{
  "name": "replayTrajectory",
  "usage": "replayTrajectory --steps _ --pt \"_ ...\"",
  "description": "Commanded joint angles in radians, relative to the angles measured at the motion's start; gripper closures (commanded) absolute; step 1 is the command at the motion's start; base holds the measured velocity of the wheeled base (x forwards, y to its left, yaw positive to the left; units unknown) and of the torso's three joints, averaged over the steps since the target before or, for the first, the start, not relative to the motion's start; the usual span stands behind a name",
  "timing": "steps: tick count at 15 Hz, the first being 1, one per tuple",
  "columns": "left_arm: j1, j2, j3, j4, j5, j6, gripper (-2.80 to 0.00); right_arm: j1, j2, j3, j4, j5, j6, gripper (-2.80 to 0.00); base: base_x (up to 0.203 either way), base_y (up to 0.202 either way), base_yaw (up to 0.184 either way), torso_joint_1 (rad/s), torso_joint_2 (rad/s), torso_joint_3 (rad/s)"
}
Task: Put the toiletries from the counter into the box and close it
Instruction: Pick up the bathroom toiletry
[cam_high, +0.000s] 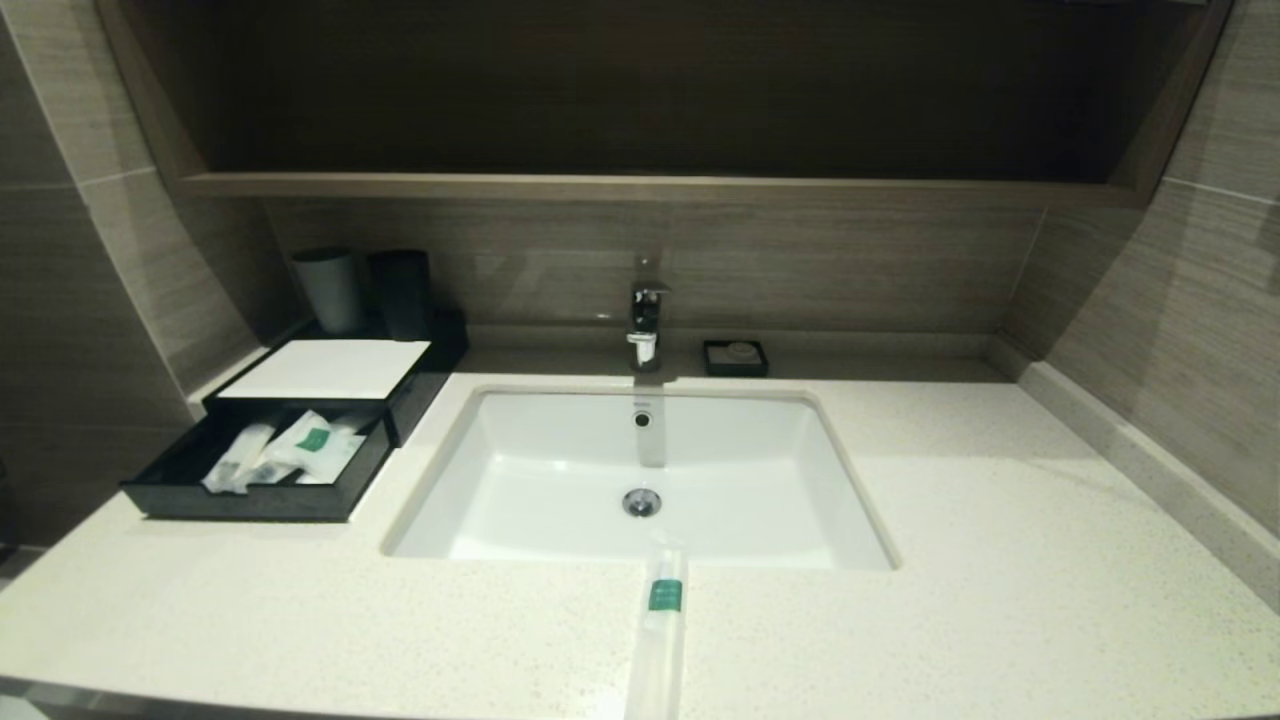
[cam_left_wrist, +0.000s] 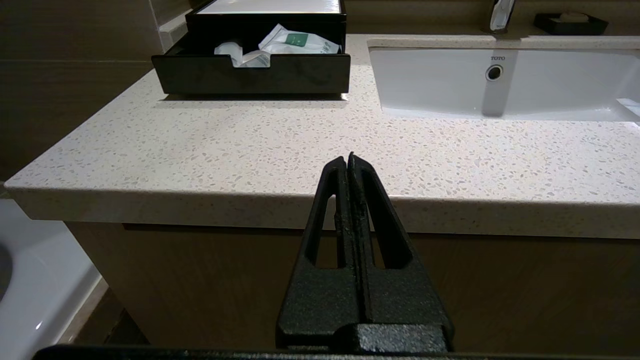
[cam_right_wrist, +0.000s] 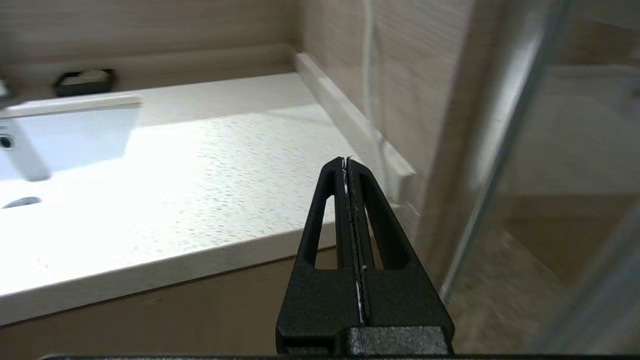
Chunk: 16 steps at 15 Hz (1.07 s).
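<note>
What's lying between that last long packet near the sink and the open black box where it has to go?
Only bare counter and the sink corner lie between. The packet rests at the sink's front rim; the box stands left with its drawer open, so nothing visible blocks the way.

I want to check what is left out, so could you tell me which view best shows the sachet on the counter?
The head view: the sachet lies partly in view on the counter before the sink. Neither wrist view shows it.
</note>
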Motion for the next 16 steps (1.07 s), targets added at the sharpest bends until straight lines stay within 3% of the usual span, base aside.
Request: replayTrajectory --steps 1,8,16 --pt "0.000 0.001 0.020 -0.001 0.000 0.000 0.00 0.000 -0.012 0.063 -0.046 0.047 -0.001 0.00 0.000 0.000 0.000 0.000 0.00 0.000" --pt "0.000 0.001 0.020 -0.001 0.000 0.000 0.00 0.000 -0.012 0.154 -0.112 0.189 -0.004 0.00 0.000 0.000 0.000 0.000 0.00 0.000" --pt "0.000 0.000 0.020 -0.001 0.000 0.000 0.00 0.000 -0.012 0.325 -0.352 0.206 -0.016 0.00 0.000 0.000 0.000 0.000 0.00 0.000"
